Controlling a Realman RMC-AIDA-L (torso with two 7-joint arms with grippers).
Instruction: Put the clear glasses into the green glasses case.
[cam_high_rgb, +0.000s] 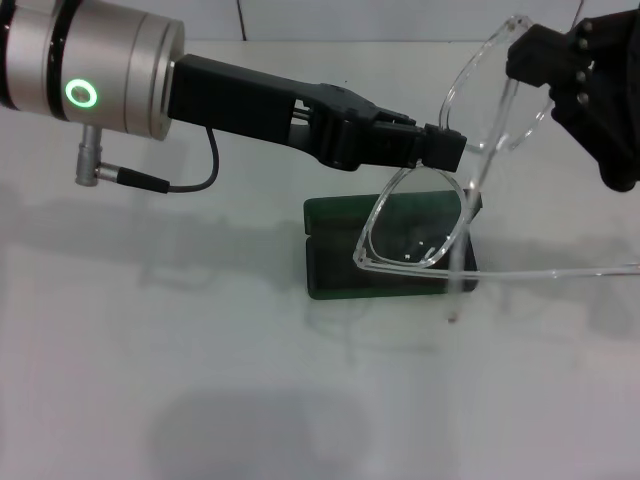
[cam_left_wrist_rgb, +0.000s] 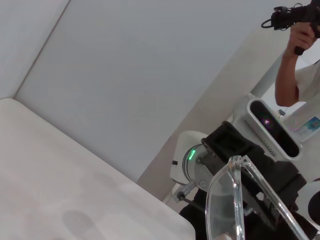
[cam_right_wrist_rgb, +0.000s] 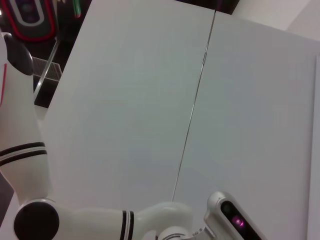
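The clear glasses (cam_high_rgb: 415, 228) hang tilted in the air above the green glasses case (cam_high_rgb: 335, 262), which lies open on the white table. My left gripper (cam_high_rgb: 446, 150) reaches in from the left and is shut on the frame at the bridge between the two lenses. My right gripper (cam_high_rgb: 522, 52) sits at the upper right, touching the outer corner of the upper lens. One thin arm of the glasses sticks out to the right and the other points down toward the case. In the left wrist view a lens of the clear glasses (cam_left_wrist_rgb: 225, 210) shows close up.
The white table (cam_high_rgb: 200, 380) spreads around the case, with a pale wall behind it. A black cable (cam_high_rgb: 190, 180) loops under my left forearm. In the left wrist view a person (cam_left_wrist_rgb: 300, 60) stands beyond the robot's body.
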